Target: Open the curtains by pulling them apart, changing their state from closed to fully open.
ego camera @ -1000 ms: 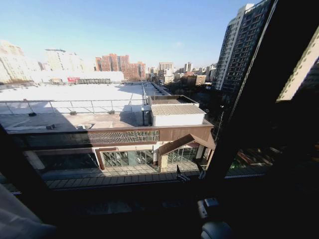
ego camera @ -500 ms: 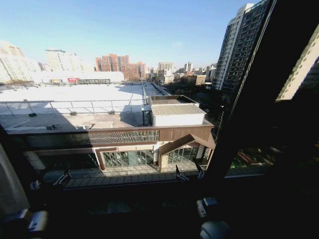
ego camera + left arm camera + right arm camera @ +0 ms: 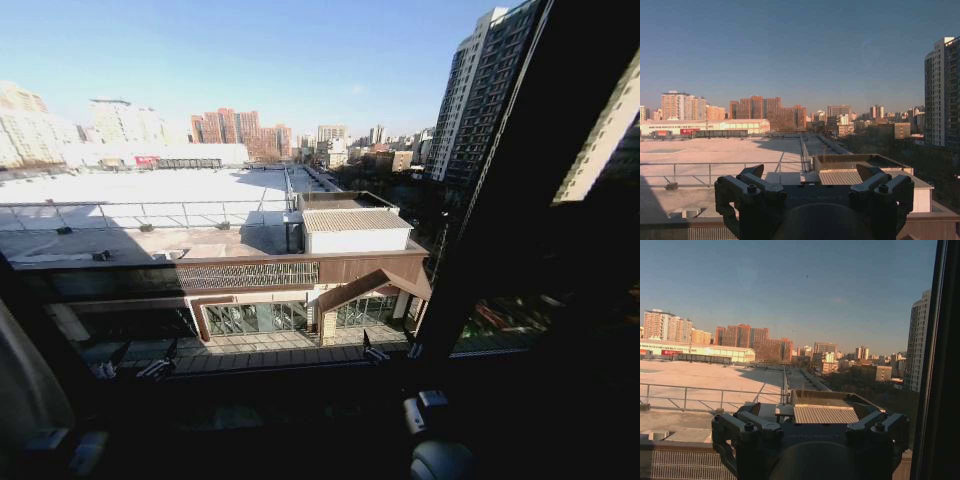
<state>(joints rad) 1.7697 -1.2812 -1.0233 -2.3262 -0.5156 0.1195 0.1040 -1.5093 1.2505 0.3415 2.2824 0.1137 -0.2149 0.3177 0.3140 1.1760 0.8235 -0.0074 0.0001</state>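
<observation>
left claw [image 3: 810, 175] spread wide and empty, right claw [image 3: 807, 412] likewise, both held low

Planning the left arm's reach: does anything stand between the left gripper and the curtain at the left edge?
Nothing visible does: the open left gripper hangs by the sill, the curtain just to its left.

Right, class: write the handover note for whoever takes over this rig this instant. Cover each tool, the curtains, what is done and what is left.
The left tool is open and empty, low before the glass on the left side.
The right tool is open and empty, low before the glass near the dark frame bar.
Of the curtains, one panel is bunched at the head view's lower left edge. The other cannot be made out in the dark on the right.
Done: the middle of the window is uncovered.
Left: probably little. Confirm the right-hand side is fully drawn aside.
</observation>
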